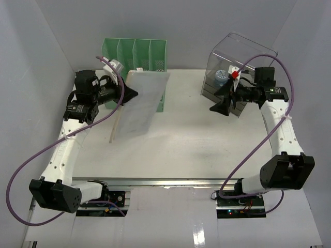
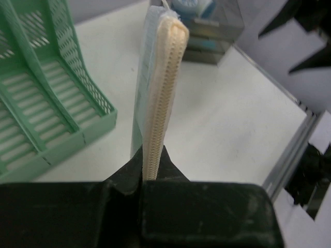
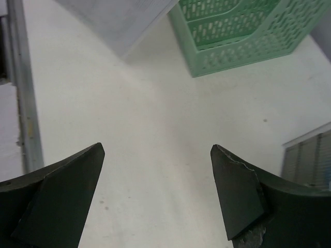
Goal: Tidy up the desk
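Note:
My left gripper (image 1: pixel 132 94) is shut on the cream-coloured edge of a flat grey pad (image 1: pixel 142 103), holding it tilted above the white desk (image 1: pixel 201 144) in front of the green file rack (image 1: pixel 135 51). The left wrist view has the pad (image 2: pixel 161 77) edge-on, pinched between the gripper's (image 2: pixel 152 151) black fingers. Over at the desk's right side, beside the clear plastic box (image 1: pixel 240 57), my right gripper (image 1: pixel 220 106) stands open. Only bare desk (image 3: pixel 155 119) shows between the right gripper's (image 3: pixel 158 150) fingers.
The green file rack (image 2: pixel 46 103) has several upright slots, and its perforated base (image 3: pixel 243 31) appears in the right wrist view. Small items lie in the clear box, among them a blue-topped one (image 1: pixel 221 77). A silver rail (image 1: pixel 170 182) runs along the near edge.

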`<state>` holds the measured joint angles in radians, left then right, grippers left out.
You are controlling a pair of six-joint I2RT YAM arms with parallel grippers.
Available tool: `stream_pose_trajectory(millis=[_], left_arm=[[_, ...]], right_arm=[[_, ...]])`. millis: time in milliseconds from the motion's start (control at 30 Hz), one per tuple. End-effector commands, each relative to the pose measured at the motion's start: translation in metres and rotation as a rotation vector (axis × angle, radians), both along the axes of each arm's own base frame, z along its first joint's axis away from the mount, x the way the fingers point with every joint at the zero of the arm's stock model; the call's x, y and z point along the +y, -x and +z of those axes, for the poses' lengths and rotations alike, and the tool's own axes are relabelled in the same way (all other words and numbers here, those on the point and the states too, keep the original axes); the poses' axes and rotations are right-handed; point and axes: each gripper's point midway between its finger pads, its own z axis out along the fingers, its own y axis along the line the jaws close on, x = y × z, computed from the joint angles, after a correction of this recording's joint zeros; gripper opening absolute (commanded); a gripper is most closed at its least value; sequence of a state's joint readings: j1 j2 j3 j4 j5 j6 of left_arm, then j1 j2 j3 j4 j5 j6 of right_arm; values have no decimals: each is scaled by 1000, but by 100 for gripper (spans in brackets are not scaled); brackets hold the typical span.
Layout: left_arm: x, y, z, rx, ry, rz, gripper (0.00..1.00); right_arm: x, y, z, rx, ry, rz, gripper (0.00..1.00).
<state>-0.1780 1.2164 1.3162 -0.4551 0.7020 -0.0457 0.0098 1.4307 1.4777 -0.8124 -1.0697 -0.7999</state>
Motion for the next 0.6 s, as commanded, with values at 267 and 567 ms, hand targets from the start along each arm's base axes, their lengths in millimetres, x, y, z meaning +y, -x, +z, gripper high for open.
stream_pose_trajectory(millis=[267,567], left_arm=[[81,-70,180,-467,376,640,0],[75,-116,192,-571,361,643,0]], right_arm=[[18,63,-43,85,-198,34,90],[18,70,-58,104,-204,18,90]])
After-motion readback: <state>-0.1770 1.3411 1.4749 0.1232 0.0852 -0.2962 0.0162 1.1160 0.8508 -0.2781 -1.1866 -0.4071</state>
